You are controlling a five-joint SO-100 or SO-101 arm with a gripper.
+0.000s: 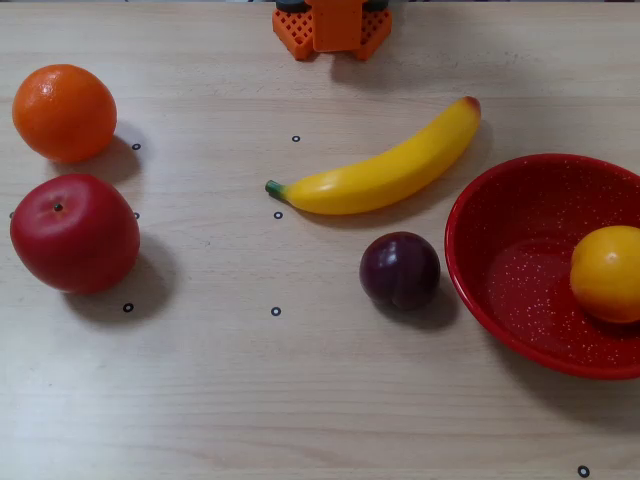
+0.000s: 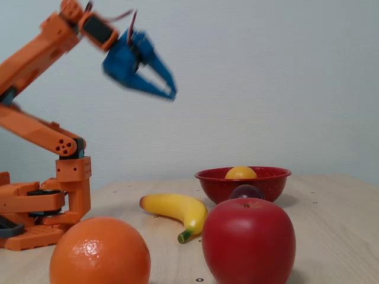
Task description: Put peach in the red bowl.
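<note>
The peach [image 1: 605, 272], yellow-orange, lies inside the red bowl [image 1: 520, 262] at the right edge of a fixed view. In the other fixed view only its top [image 2: 241, 173] shows above the bowl's rim [image 2: 260, 184]. My blue gripper [image 2: 172, 93] is raised high in the air, left of the bowl and well apart from it. It is motion-blurred, its fingertips appear to meet, and it holds nothing. Only the orange arm base [image 1: 330, 28] shows in the view from above.
A banana [image 1: 380, 170] lies left of the bowl and a dark purple plum [image 1: 400, 270] sits by its rim. An orange [image 1: 64, 112] and a red apple [image 1: 75, 232] stand at the far left.
</note>
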